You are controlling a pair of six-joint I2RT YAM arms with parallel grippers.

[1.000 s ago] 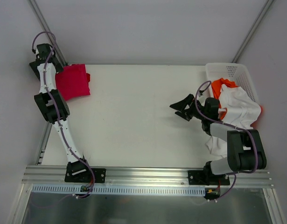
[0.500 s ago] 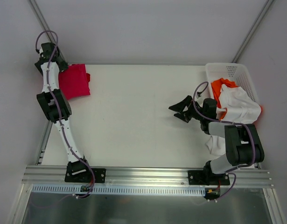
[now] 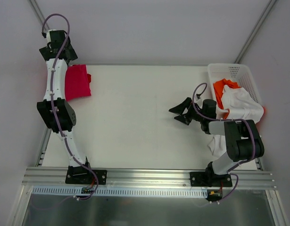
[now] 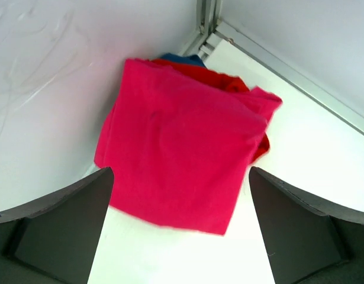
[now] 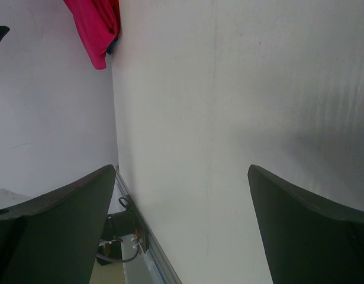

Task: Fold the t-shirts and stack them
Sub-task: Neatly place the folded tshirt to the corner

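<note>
A folded crimson-pink t-shirt lies in the table's far left corner. In the left wrist view the crimson-pink t-shirt tops a stack, with a red t-shirt and a sliver of a blue one showing beneath. My left gripper hangs open above the stack's far edge, holding nothing; the left gripper frames the stack. A white t-shirt drapes over the basket rim and an orange t-shirt lies inside. My right gripper is open and empty over bare table, left of the basket; the right gripper points toward the distant pink t-shirt.
The white lattice basket stands at the far right corner. White cloth hangs down from it onto the table by the right arm. A metal rail runs along the near edge. Walls close in on the left and back.
My left arm has lifted and moved right, away from the left wall. My right gripper has drifted slightly lower. Both stay open.
</note>
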